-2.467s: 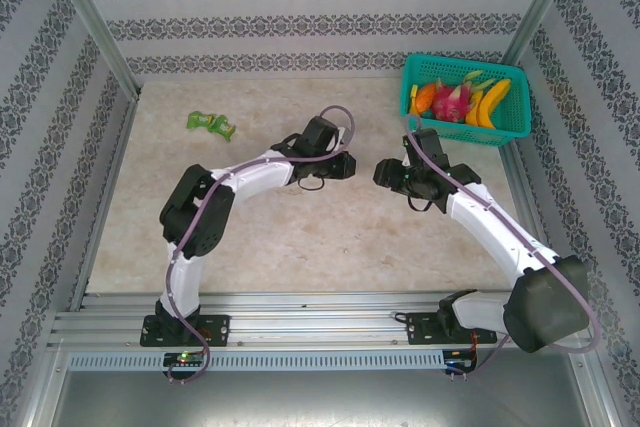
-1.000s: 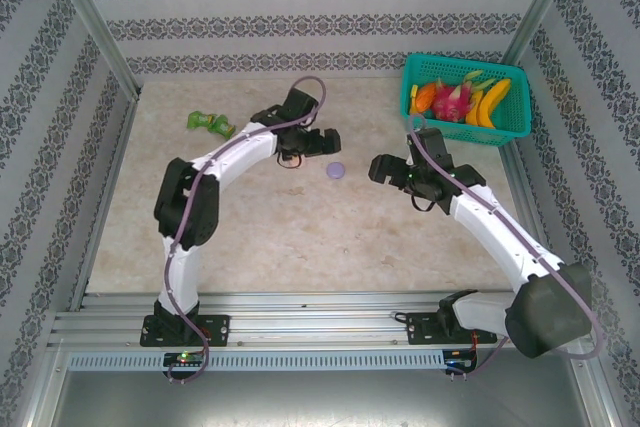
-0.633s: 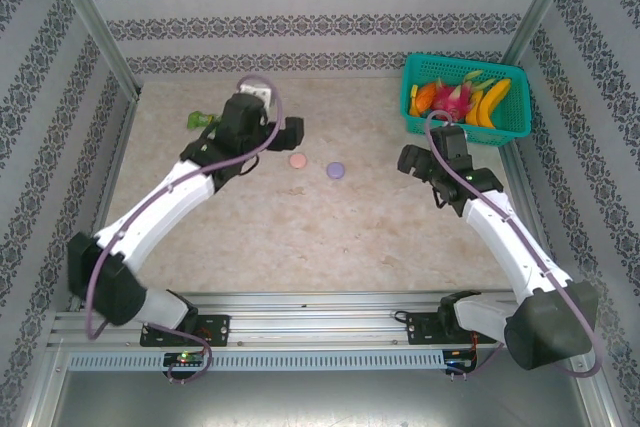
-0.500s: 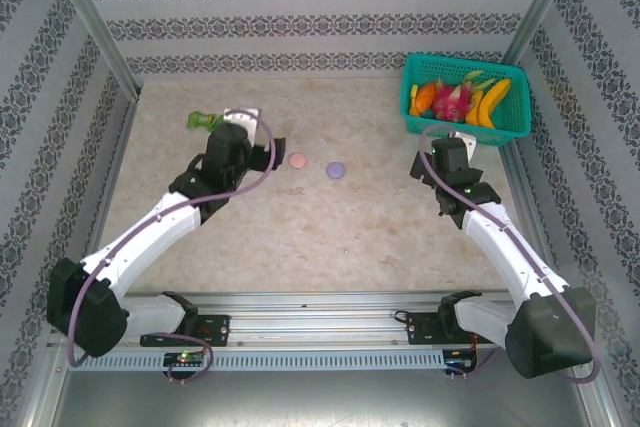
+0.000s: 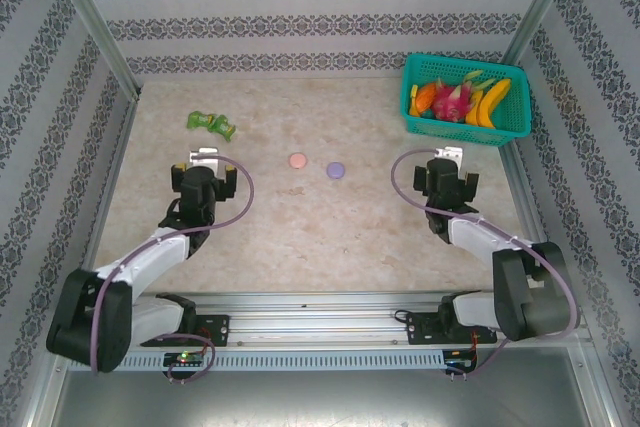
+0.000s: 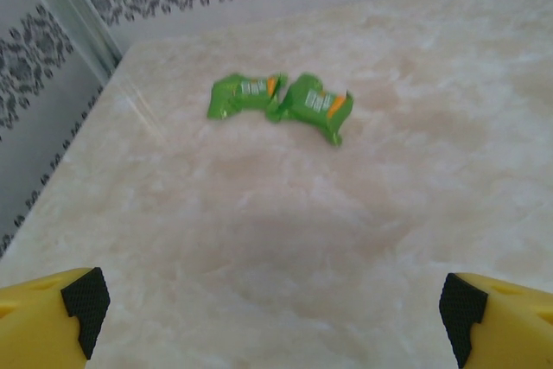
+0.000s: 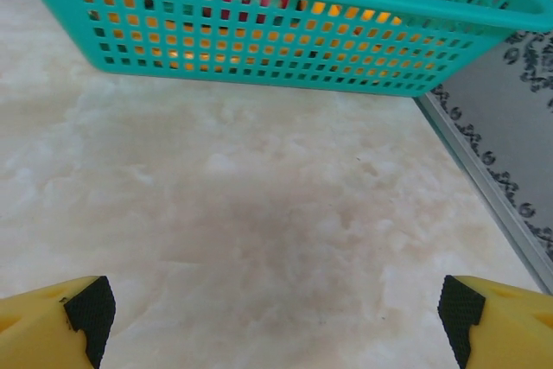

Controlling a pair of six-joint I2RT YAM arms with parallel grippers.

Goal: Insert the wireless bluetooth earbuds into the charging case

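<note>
In the top view, the two arms are folded low, close to the near edge of the table [image 5: 330,247]. The left gripper [image 5: 204,162] is near the left edge and the right gripper [image 5: 446,159] is near the right edge. Each one stands wide open and carries nothing.

Between them, about in the middle of the table and a little toward the far edge, lie two small round charging cases. The pink case [image 5: 297,161] is just beside the lilac case [image 5: 335,170], and they do not touch. Both look like flat closed discs. The earbuds are too small for me to find here, and I cannot tell whether they sit inside the cases.

A pair of green packets [image 5: 211,124] lies near the far left corner. A teal basket [image 5: 465,129] with fruit stands in the far right corner.

In the left wrist view, the left gripper [image 6: 272,313] has its fingertips [image 6: 85,298] far apart at the bottom corners, with bare marble between them. The green packets [image 6: 281,105] are ahead, well apart from the gripper.

In the right wrist view, the right gripper [image 7: 272,308] is spread in the same way and is empty. The teal basket [image 7: 259,41] is in front of it, near the right edge.

My judgement is that no grasp is in hand now. The arms are still moving, but the inserting is either finished or waiting. If an earbud remains outside, the next move needs a reach to the middle of the table. One gripper would steady a case, and the other would make a very fine pinch on the tiny piece.
</note>
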